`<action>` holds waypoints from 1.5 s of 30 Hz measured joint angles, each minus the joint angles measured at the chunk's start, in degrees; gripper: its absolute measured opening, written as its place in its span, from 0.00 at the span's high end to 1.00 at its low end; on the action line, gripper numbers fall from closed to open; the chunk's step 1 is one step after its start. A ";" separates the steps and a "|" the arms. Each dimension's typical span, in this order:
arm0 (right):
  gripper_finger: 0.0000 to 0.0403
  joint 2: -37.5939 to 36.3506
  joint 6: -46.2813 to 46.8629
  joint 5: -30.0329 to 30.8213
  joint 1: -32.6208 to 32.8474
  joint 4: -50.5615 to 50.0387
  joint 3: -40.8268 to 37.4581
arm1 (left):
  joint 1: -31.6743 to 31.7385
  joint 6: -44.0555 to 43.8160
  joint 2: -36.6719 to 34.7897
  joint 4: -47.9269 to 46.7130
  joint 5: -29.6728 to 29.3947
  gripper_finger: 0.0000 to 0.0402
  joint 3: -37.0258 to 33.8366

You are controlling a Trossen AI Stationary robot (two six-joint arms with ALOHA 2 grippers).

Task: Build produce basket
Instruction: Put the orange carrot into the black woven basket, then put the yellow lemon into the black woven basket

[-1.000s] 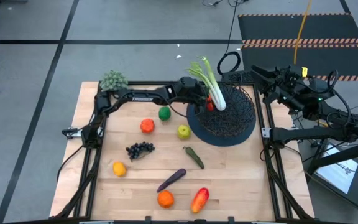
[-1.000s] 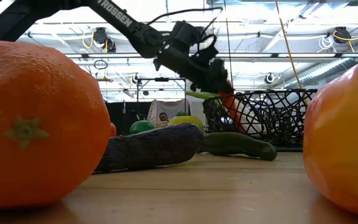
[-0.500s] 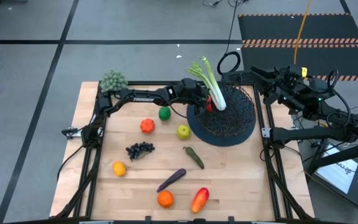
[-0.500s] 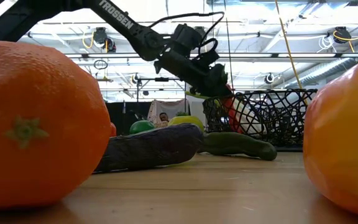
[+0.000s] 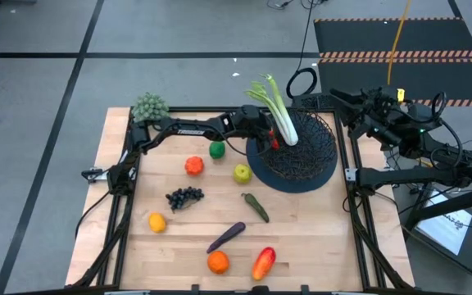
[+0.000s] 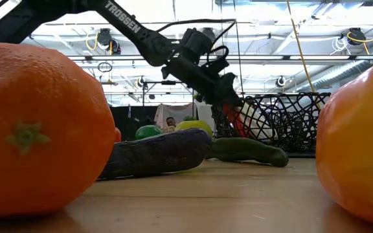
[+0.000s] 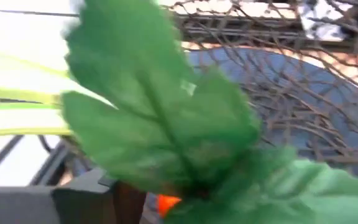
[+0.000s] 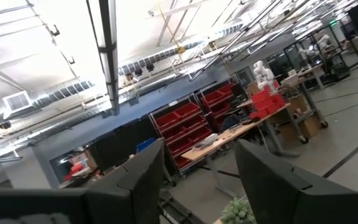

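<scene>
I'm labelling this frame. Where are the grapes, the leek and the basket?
grapes (image 5: pixel 184 197), high view, middle of the bunch.
leek (image 5: pixel 285 126), high view, white stalk.
basket (image 5: pixel 318 168), high view, bare mesh wall.

place: robotics lab/workshop | evidence: red bins (image 8: pixel 194 118), workbench (image 8: pixel 253 121), exposed ceiling ducts (image 8: pixel 73 93)

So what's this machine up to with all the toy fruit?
It's filling a basket with toy produce. The left gripper sits at the basket's near rim, right by a carrot and a leek that lean inside it. The right gripper waits off to the side, fingers apart and empty. An orange, grapes, eggplant and more still lie on the table.
</scene>
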 joint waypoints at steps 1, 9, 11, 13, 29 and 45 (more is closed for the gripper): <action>0.52 0.02 0.21 -0.02 0.00 -0.03 0.00 | 0.00 0.00 -0.06 -0.03 -0.76 0.34 0.00; 0.52 0.00 0.25 -0.22 0.00 -0.48 0.00 | 0.22 0.77 -0.13 -0.41 -2.42 0.31 3.61; 0.52 0.01 0.27 -0.33 0.00 -0.49 0.00 | 0.27 1.06 -0.13 -1.37 -2.62 0.31 4.94; 0.52 0.01 0.52 -1.13 0.00 -0.54 0.00 | 0.37 2.10 -0.13 -2.80 -2.91 0.31 6.83; 0.52 0.01 1.28 -1.41 0.00 -1.56 0.00 | 0.57 11.14 -0.19 -32.33 -7.50 0.31 32.85; 0.52 0.02 1.67 -1.33 0.00 -4.91 0.00 | 5.40 3.10 -9.12 -50.36 -10.94 0.31 43.71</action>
